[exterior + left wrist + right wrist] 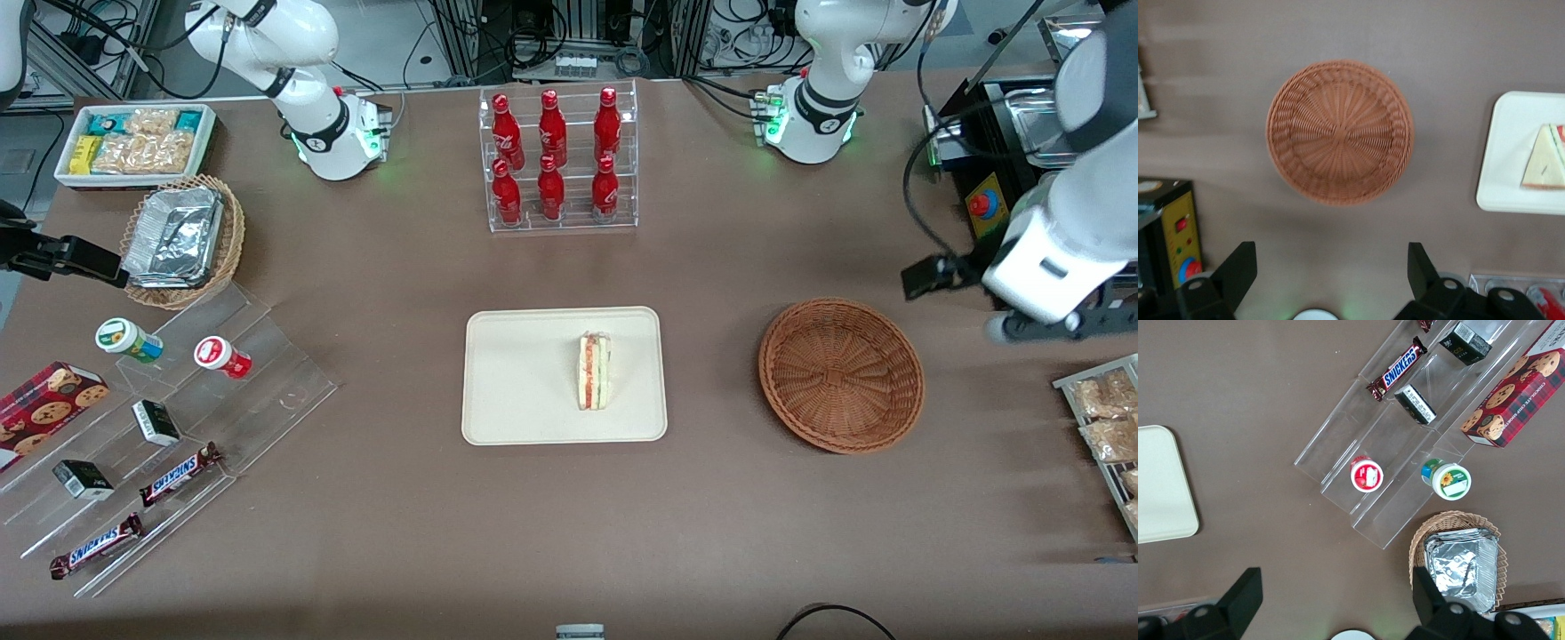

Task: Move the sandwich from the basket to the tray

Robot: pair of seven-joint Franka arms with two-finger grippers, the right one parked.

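One sandwich (594,371) (1543,167), sitting on the tray (524,373) (1508,153) in the middle of the frame. Stands on its edge, stripes of orange-red and green filling facing up. Long side runs from the top of the frame toward the bottom, straight toward the front camera. Sits in the half of the tray closer to the basket (840,373) (1340,132), not touching the rim.

One tray. One round brown basket, with nothing in it, beside the tray and apart from it, toward the working arm's end of the tabletop (711,533).

Tool (1036,331) (1330,273) up in the air past the basket, at the working arm's end, close to the edge of the frame at mid height. Fingers (1238,267) spread wide apart, holding nothing.

Six red bottles (551,160) in a clear rack at the top middle of the frame, in two rows of three. Two Snickers bars (178,474) and two little tubs (130,340) on clear steps toward the parked arm's end.
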